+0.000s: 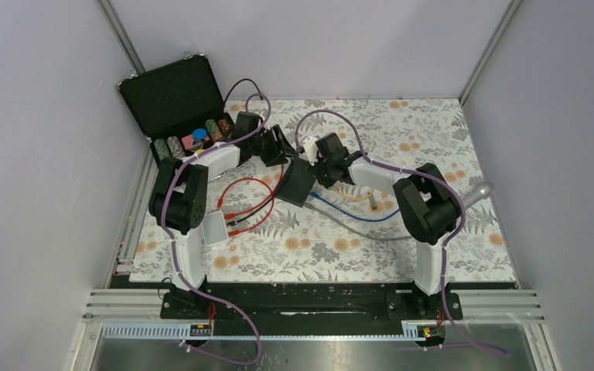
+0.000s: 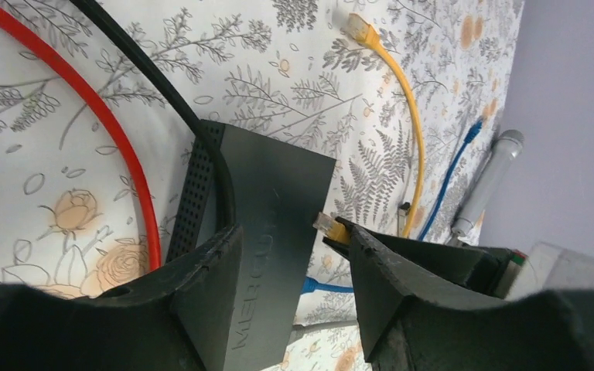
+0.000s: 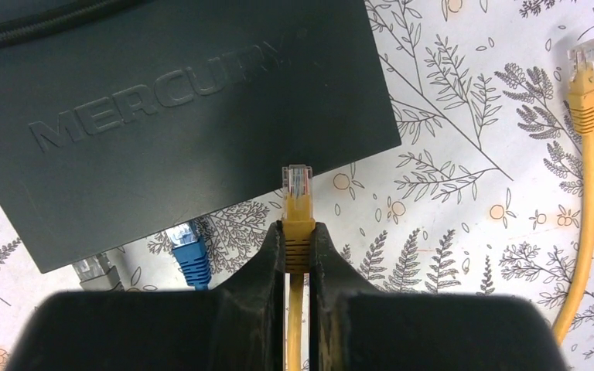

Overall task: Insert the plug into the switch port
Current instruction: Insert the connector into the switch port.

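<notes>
Squeezing the light yellow plug (image 3: 298, 202) by its soft boot in my shut right fingers (image 3: 263, 282), I am aiming its brittle tip at the switch (image 3: 162, 116).

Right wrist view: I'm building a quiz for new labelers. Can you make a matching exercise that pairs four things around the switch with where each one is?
Things
1. centre yellow plug
2. edge yellow plug
3. blue plug
4. switch

Places
A. at the switch's edge, beside a grey plug
B. pinched in the right fingers
C. lying loose on the floral cloth
D. between the left fingers

Pairs: 1-B, 2-C, 3-A, 4-D
</notes>
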